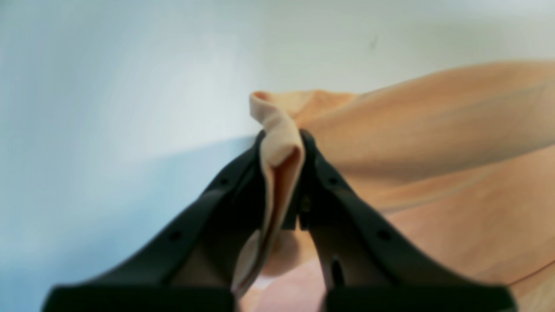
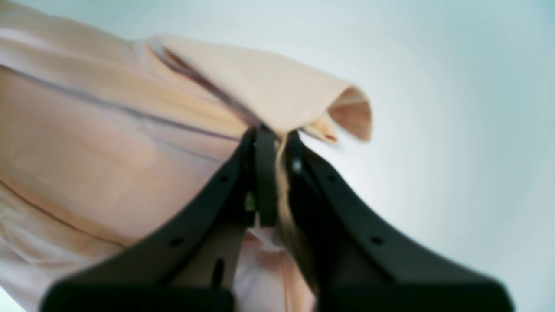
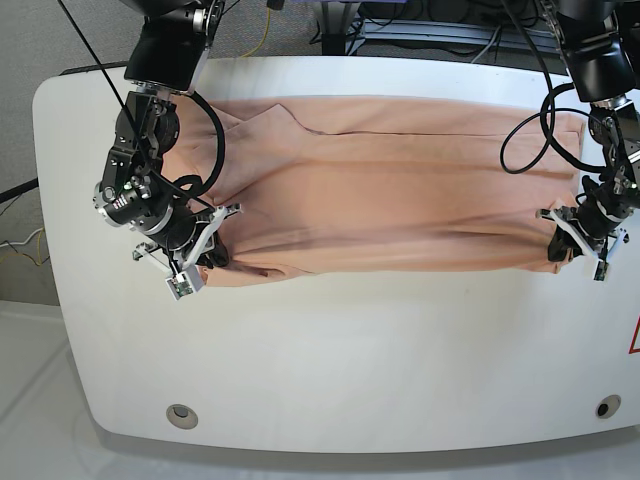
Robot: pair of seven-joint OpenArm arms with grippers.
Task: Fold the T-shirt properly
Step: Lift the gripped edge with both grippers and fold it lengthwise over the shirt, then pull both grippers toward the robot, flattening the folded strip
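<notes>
Our left end effector (image 1: 282, 143) and right end effector (image 2: 271, 136) each clamp the T-shirt (image 3: 400, 200); only the base view shows it spanning the desk (image 3: 350, 350) from 9 to 3 o'clock.

No readable text, brand or number in any view. Only sign: red mark, perhaps corner of warning triangle (image 3: 635, 338), at right edge of white table (image 3: 330, 350) in base view, cut off by frame, content not legible. Both wrist views blurred; no print visible on T-shirt (image 3: 390, 190).
</notes>
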